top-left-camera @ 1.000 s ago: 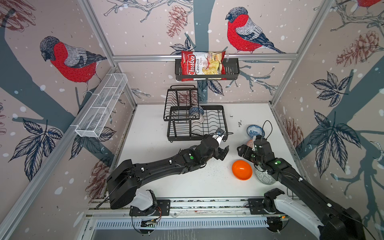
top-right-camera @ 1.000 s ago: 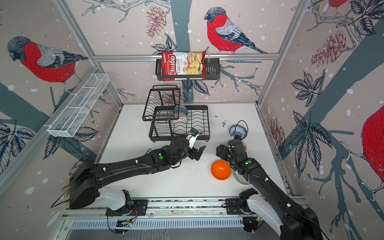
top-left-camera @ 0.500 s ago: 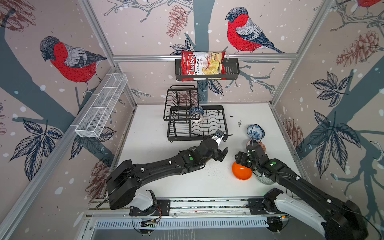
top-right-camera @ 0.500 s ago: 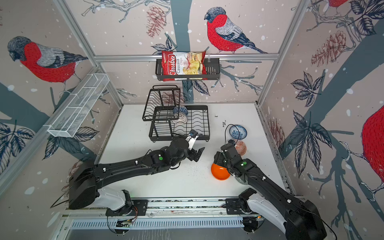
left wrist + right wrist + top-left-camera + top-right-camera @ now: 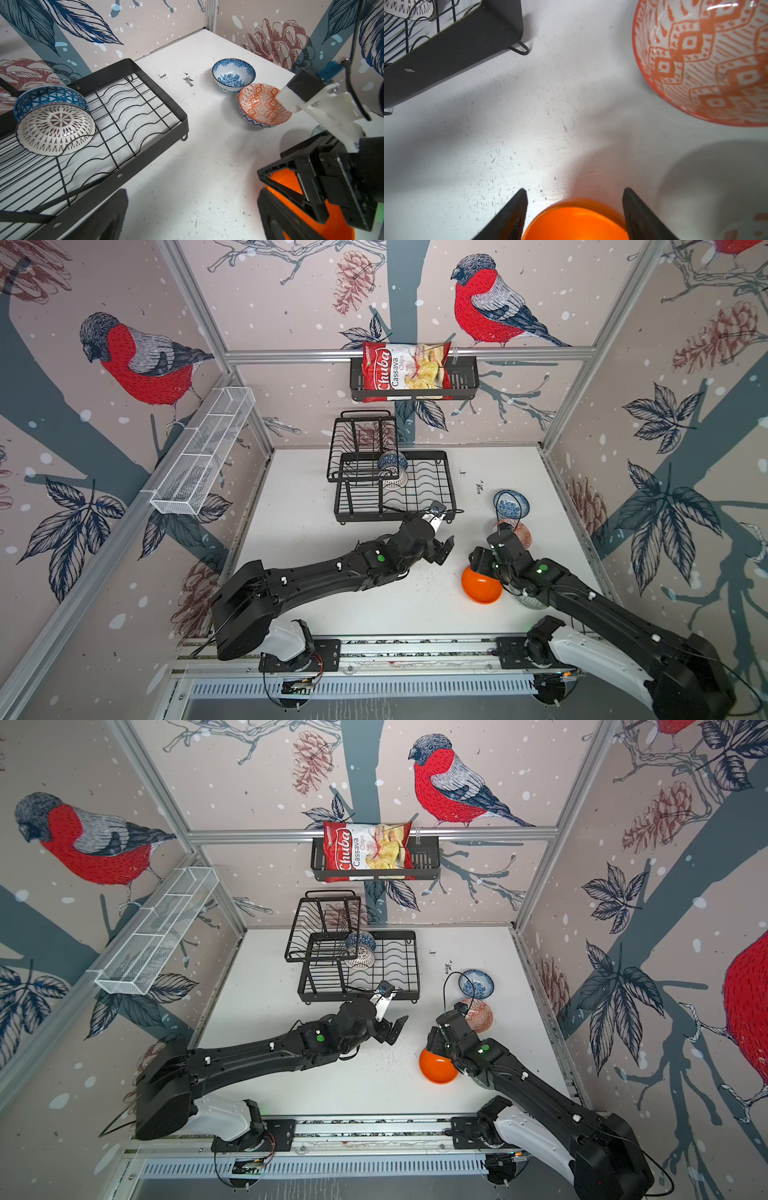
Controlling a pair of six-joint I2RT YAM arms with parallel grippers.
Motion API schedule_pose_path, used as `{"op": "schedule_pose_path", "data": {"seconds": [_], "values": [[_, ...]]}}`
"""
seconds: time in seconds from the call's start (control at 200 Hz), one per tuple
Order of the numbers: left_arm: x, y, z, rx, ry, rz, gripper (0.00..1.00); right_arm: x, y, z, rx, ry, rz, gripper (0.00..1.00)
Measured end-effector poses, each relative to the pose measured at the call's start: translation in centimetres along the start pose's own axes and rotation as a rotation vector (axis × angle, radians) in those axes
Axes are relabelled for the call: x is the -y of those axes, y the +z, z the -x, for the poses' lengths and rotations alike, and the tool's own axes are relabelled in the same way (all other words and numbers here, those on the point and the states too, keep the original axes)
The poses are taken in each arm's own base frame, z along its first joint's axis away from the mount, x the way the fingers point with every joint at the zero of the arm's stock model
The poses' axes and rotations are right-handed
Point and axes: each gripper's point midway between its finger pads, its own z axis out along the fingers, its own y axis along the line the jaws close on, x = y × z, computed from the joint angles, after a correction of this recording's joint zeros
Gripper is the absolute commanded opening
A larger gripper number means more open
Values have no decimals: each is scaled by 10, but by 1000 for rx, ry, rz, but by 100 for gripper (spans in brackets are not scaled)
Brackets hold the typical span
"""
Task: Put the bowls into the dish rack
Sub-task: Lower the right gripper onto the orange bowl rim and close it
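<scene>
top views, rack: large black wire two-tier dish rack [image 5: 451,485] is sitting at upper centre of the white tabletop [image 5: 307,539], near the back wall.
top views, racked bowls: dark blue geometric bowl [image 5: 392,461] and black-white radial bowl [image 5: 397,481] are standing on edge in the lower tray, touching, beside the raised shelf.
top views, loose bowls: blue-white floral bowl [image 5: 511,504] and orange-white patterned bowl [image 5: 523,533] are sitting upright right of centre, just beside each other. Plain glossy orange bowl [image 5: 480,591] is sitting lower down. Grey-green patterned bowl [image 5: 532,603] is peeking out under the right arm.
top views, left gripper [image 5: 442,551]: hovering near the rack's front right corner, jaws spread wide, holding nothing.
top views, right gripper [image 5: 478,564]: sitting over the orange bowl's upper edge.
top views, extras: red cassava chips bag [image 5: 405,371] is lying in a black slatted basket [image 5: 463,381] at top centre; long white mesh basket [image 5: 203,452] is hanging at left.
left wrist: radial bowl [image 5: 56,128] is leaning on the blue geometric one; right gripper is reaching down at the orange bowl [image 5: 336,220].
right wrist: black fingers [image 5: 512,214] are standing well apart with the orange bowl's rim between them, nothing clamped; contact cannot be told.
</scene>
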Motion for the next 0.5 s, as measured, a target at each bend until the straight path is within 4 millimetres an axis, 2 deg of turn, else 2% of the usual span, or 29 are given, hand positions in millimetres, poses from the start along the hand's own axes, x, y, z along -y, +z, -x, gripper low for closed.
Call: {"op": "schedule_pose_path", "data": {"seconds": [0.135,0.315,0.5], "values": [[0,0,0,-1,2,0,97,-5,-1,2,0,4,6,73],[-1,0,0,1,1,4,97,-24,-12,16,39,-6,47,73],[-7,-9,4,21,-5,24,97,-38,-15,5,11,-34,68,73]]}}
